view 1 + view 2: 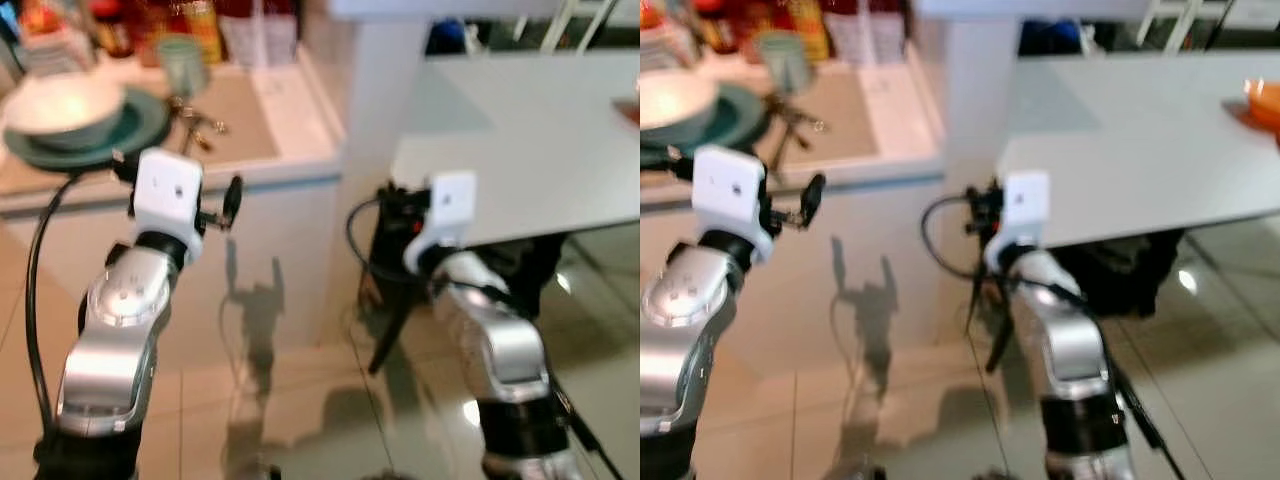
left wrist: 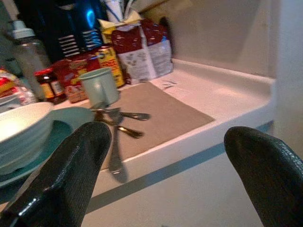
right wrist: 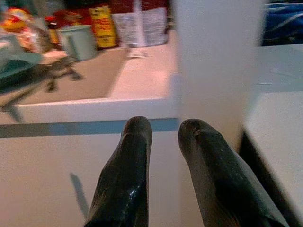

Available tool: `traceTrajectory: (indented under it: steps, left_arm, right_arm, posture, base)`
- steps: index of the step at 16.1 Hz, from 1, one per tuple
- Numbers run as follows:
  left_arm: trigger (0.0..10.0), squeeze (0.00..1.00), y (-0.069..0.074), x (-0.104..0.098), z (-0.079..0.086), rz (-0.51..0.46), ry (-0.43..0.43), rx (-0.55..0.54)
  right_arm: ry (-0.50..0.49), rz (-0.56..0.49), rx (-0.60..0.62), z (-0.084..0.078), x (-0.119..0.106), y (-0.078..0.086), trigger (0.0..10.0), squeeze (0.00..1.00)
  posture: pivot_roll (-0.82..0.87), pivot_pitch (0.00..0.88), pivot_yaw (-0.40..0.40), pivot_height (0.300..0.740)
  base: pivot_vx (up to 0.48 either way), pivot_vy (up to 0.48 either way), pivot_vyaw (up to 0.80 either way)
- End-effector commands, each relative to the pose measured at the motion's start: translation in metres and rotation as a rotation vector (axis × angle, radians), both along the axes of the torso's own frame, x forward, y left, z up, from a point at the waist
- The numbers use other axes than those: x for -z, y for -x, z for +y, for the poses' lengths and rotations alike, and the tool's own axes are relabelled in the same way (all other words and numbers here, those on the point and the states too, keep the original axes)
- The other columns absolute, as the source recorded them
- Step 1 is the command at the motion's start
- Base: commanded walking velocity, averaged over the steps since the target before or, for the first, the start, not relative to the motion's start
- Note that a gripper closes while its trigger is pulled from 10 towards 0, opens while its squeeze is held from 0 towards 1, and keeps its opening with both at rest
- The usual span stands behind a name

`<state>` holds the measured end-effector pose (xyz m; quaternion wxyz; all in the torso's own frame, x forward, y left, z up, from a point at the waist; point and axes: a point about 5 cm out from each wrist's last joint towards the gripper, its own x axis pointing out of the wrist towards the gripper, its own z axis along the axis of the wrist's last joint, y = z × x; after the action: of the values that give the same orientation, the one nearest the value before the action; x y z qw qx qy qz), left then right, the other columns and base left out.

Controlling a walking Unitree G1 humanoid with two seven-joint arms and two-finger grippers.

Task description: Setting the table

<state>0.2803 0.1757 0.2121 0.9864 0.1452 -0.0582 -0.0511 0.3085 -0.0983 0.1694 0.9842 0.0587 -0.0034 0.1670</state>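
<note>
Cutlery (image 2: pixel 116 124) lies just beyond the wide-open left pincer (image 2: pixel 161 175); a careless reach could topple the mug (image 2: pixel 99 86). Right pincer (image 3: pixel 163 142) is nearly closed, empty.

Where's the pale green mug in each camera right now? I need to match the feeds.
Left eye view: mug at top left, on the counter behind the cutlery.
Right eye view: top left, nearer the edge.
Left wrist view: left of centre, beyond the open left gripper.
Right wrist view: upper left.
Shared landmark: the tan mat beside the mug.
</note>
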Motion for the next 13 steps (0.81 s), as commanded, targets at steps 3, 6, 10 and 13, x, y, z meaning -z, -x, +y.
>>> traceTrajectory:
  steps: [3,6,10,13]
  left_arm:
    - [10.0,0.00,0.0003,-0.0030,-0.0054,-0.019,0.011,0.027]
    - [10.0,0.00,0.0006,-0.0022,-0.0036,-0.019,0.002,0.016]
    - [10.0,0.00,-0.0002,-0.0005,0.0009,-0.011,-0.012,-0.009]
    - [10.0,0.00,0.0011,0.0000,-0.0040,-0.004,-0.003,0.035]
  right_arm:
    - [-0.003,-0.009,0.022,-0.0075,-0.0053,-0.0013,10.0,0.00]
    - [0.027,-0.012,-0.013,-0.0028,-0.0056,-0.0018,10.0,0.00]
    - [0.035,-0.005,-0.041,0.0003,-0.0046,-0.0006,10.0,0.00]
    - [0.036,-0.007,-0.047,-0.0006,-0.0044,0.0011,10.0,0.00]
  posture:
    - [0.05,0.039,-0.027,0.740]
    - [0.05,0.039,-0.028,0.740]
    - [0.05,0.038,-0.030,0.740]
    - [0.05,0.038,-0.030,0.740]
  base:
    - [0.459,0.000,-0.48]
    - [0.480,0.000,0.00]
    - [0.475,0.000,0.00]
    - [0.400,0.000,0.00]
